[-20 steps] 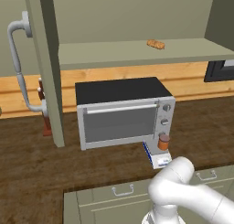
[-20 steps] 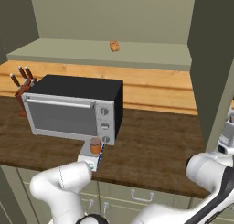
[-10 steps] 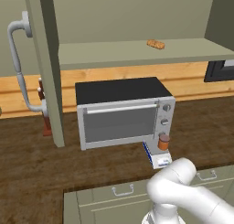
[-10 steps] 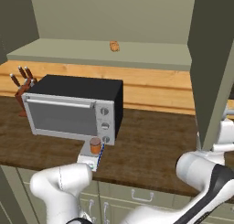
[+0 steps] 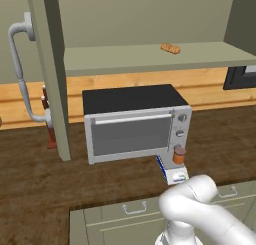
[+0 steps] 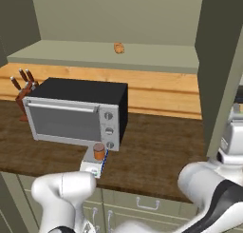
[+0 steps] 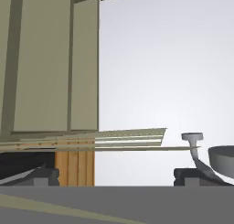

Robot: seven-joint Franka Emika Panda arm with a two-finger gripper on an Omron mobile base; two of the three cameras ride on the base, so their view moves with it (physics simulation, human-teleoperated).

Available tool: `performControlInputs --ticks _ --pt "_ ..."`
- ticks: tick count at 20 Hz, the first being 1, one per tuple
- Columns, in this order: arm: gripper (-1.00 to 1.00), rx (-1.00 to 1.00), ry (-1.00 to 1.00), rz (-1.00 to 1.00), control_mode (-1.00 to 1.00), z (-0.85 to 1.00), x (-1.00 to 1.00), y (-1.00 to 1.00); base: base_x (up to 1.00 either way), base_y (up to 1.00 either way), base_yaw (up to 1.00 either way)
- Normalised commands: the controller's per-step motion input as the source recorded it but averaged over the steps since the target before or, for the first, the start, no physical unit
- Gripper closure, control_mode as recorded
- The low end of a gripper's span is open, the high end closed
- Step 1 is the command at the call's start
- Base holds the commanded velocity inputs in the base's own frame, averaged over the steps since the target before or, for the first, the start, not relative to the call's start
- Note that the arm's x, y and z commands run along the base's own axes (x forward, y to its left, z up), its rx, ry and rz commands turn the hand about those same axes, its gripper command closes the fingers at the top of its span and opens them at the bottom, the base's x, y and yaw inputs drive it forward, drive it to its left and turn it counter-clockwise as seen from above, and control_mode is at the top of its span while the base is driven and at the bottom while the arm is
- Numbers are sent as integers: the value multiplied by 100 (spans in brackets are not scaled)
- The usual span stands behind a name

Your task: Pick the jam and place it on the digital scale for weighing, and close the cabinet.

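At the tabletop's [image 5: 30, 189] front edge, the digital scale [image 5: 174, 173] lies flat, its long side running front to back. The jam [image 5: 179, 155] stands upright on its far end, lid up, just before the toaster oven [image 5: 135, 123]. Bare wood spreads to either side. Above, the cabinet [image 5: 50, 69] door stands open, edge-on, handle [image 5: 20, 69] outward; a pastry [image 5: 170, 48] sits on its shelf. The hand [image 7: 117, 175] is spread wide, holding nothing.
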Motion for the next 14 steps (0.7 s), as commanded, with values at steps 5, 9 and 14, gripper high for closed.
performControlInputs --ticks 5,9,14 --pt "-100 -27 0 -16 -100 47 -43 55 0 0 0" --pt "-100 -31 0 -8 -100 77 -5 37 0 0 0" --pt "-100 -24 0 -2 -100 64 4 16 0 0 0"
